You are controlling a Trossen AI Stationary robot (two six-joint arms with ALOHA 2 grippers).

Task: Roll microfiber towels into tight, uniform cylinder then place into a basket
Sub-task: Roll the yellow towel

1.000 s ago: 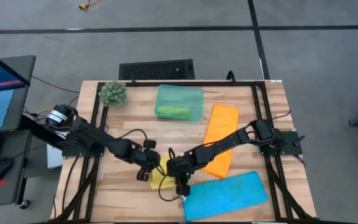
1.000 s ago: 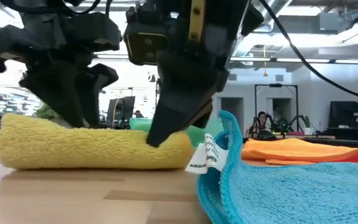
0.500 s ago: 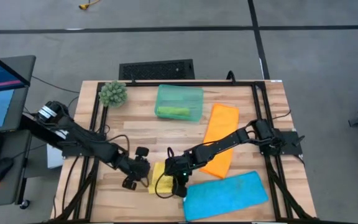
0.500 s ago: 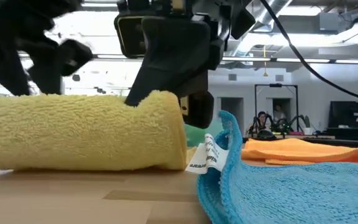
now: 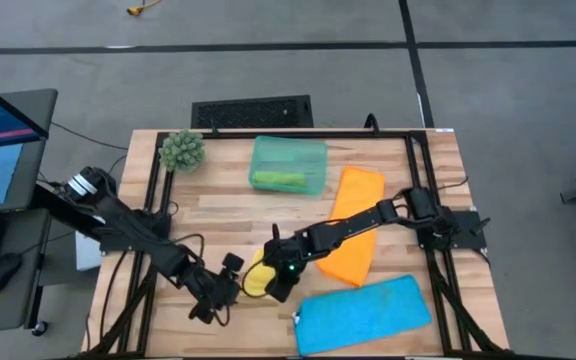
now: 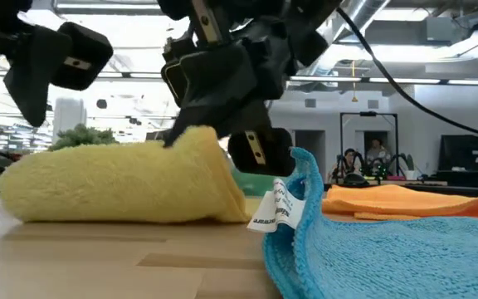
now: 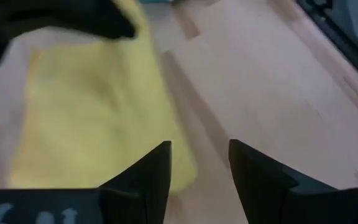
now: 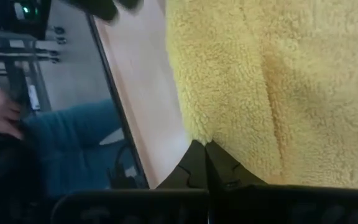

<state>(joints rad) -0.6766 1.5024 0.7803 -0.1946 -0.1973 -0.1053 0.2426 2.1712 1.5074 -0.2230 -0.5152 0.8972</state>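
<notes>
Low view, nearest the camera: the blue towel (image 6: 388, 249) lies flat and unrolled at the front edge of the table (image 5: 398, 200), one corner turned up with its label showing. Just beside it sits the yellow towel (image 6: 123, 183), bunched into a loose, fat roll that tapers unevenly toward one end; I judge it not yet a tight, uniform cylinder.

The right gripper (image 5: 280, 283) is pressed against the end of the yellow towel nearest the blue one, fingers (image 8: 194, 168) together with their tips at the towel's edge. Whether a fold of cloth is pinched between them cannot be told. The left gripper (image 5: 211, 300) stands just beside the other end of the yellow towel, fingers (image 7: 148, 177) apart and holding nothing.

Further back, the orange towel (image 5: 351, 225) lies flat and unrolled, partly under the right arm.

At the far side, the basket (image 5: 288, 165) holds one green roll (image 5: 278, 180). A spiky green plant ball (image 5: 182, 150) stands near the far left corner, clear of the work.

Assessment: one towel of four is finished and stowed. The yellow one is mid-roll and needs tightening before transfer. Blue and orange are untouched.
</notes>
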